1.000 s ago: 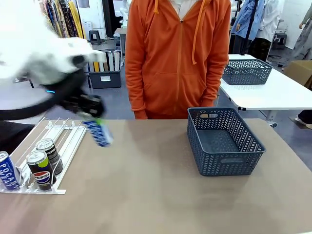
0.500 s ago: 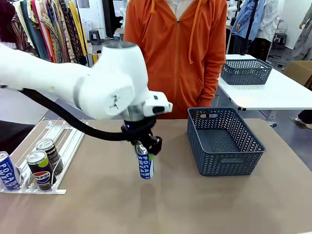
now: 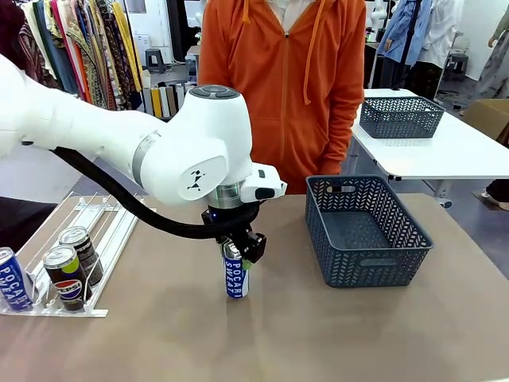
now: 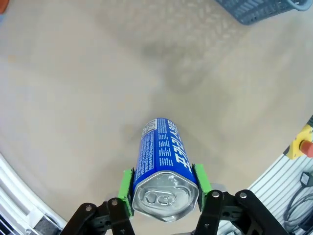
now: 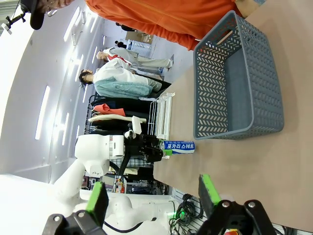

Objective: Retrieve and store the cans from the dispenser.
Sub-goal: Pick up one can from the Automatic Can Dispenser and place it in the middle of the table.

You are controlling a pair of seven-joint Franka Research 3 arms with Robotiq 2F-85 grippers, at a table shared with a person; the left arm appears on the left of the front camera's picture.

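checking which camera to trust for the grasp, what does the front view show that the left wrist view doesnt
Front view, not the left wrist: the dispenser with two Pepsi cans and a Pocari can at its near end, the person in orange, and the whole basket.
Left wrist view, not the front: the held can from above, its silver top between the green pads.
Both: the left gripper shut on that upright blue can over the tan table, with the basket close by.

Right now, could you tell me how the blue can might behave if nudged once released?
Upright, tall and slim, the blue can would probably tip if nudged high, then roll. The left gripper pinches its top, so a hard squeeze might dent it.
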